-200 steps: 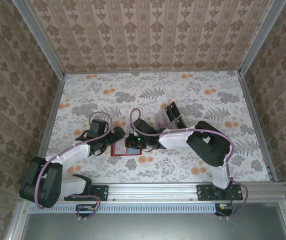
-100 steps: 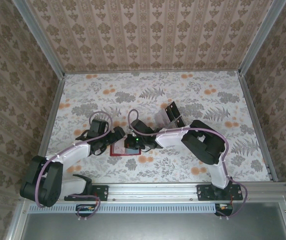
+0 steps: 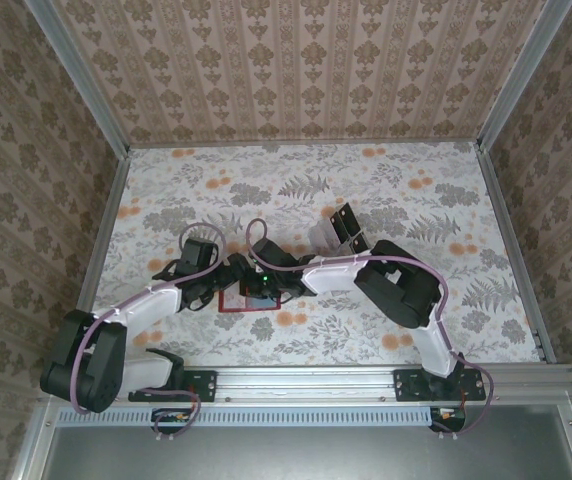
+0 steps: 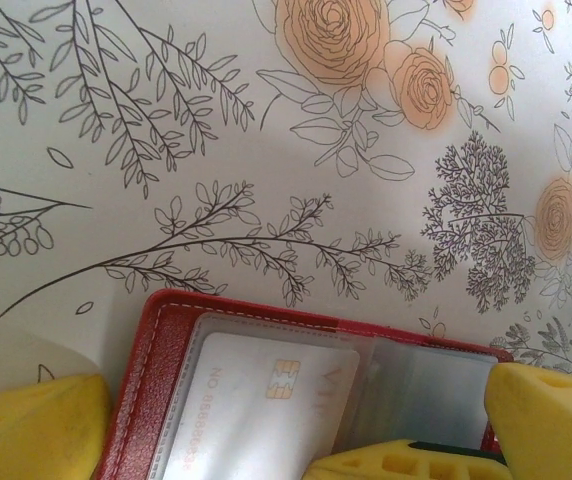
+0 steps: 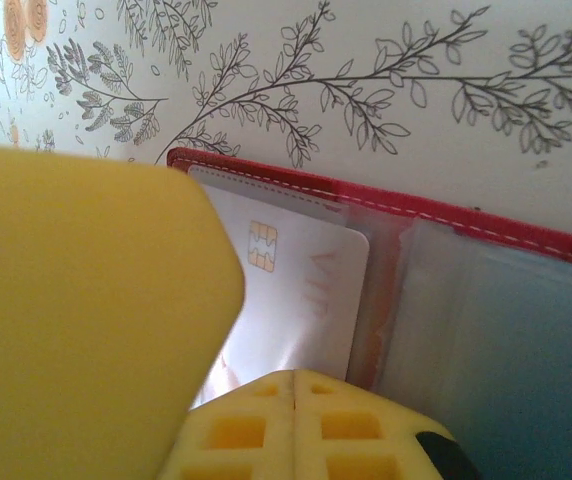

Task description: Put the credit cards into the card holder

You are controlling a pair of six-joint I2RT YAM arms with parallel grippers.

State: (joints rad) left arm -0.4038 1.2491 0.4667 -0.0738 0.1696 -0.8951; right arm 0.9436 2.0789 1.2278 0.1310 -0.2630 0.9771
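The red card holder [image 4: 156,350] lies open on the floral table, its clear sleeve facing up. A credit card [image 4: 266,400] with a gold chip sits inside the left sleeve and looks pale under glare. My left gripper [image 4: 286,440] is open, its yellow fingers [image 4: 36,425] standing at the holder's two sides. My right gripper [image 5: 294,430] is shut, its tips pressed together at the card's [image 5: 306,290] near edge with the holder's edge between them. In the top view both grippers meet over the card holder [image 3: 230,303]. More black credit cards [image 3: 344,220] lie further back.
A clear plastic tray [image 3: 323,236] stands beside the black cards behind the right arm. The left gripper's finger [image 5: 86,320] blocks much of the right wrist view. Patterned walls ring the table [image 3: 416,190].
The right arm has slid its gripper a little to the left with the card holder. The left arm has held its place with its jaws wide.
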